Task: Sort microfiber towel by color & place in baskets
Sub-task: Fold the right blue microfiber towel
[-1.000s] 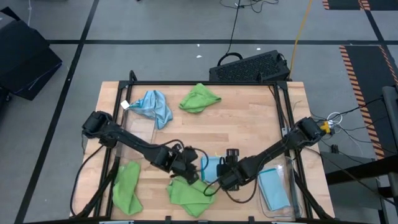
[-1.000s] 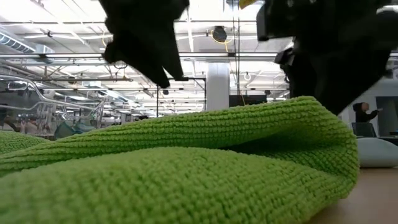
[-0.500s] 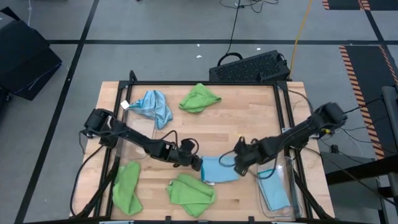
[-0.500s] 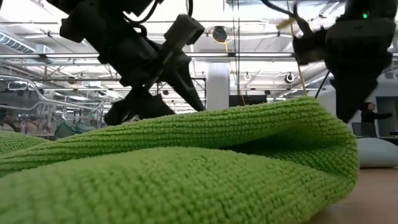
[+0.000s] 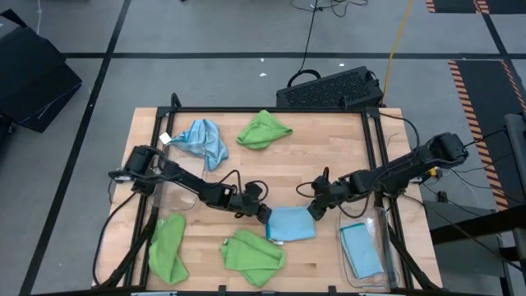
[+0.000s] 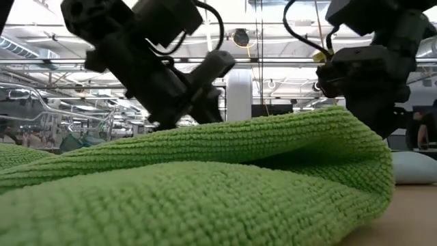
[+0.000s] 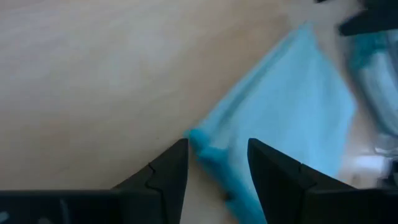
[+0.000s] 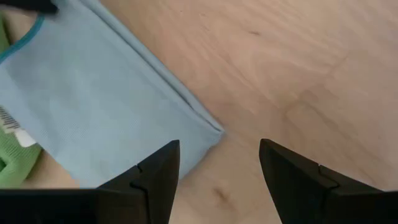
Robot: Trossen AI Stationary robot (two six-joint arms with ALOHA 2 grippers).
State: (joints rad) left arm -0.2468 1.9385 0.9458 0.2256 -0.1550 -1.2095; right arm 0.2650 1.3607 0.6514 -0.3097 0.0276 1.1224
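The folded blue towel [image 5: 290, 224] lies flat on the wooden table [image 5: 329, 156], near the front edge and about midway along it; the left gripper [image 5: 263, 213] sits low at the towel's left corner, its fingers [image 7: 163, 174] apart with the corner of the cloth between them, not clamped; the right gripper [image 5: 313, 209] sits at the towel's right corner, its fingers [image 8: 155, 171] spread wide over bare wood, the corner just ahead of them, holding nothing.

A second blue towel [image 5: 362, 250] lies folded inside the clear basket [image 5: 382, 247] at the front right corner of the table; a crumpled blue towel [image 5: 201, 140] with a small white tag rests near the back left corner; a green towel [image 5: 264, 129] is bunched beside it along the back edge.

A green towel [image 5: 252, 254] lies at the front edge, just left of and touching the folded blue towel; in the low view it fills the foreground [image 6: 205, 184]; another green towel [image 5: 168, 245] lies at the front left corner, where a second clear basket cannot be made out with certainty.

A black perforated crate [image 5: 333, 89] stands on the floor beyond the back edge.
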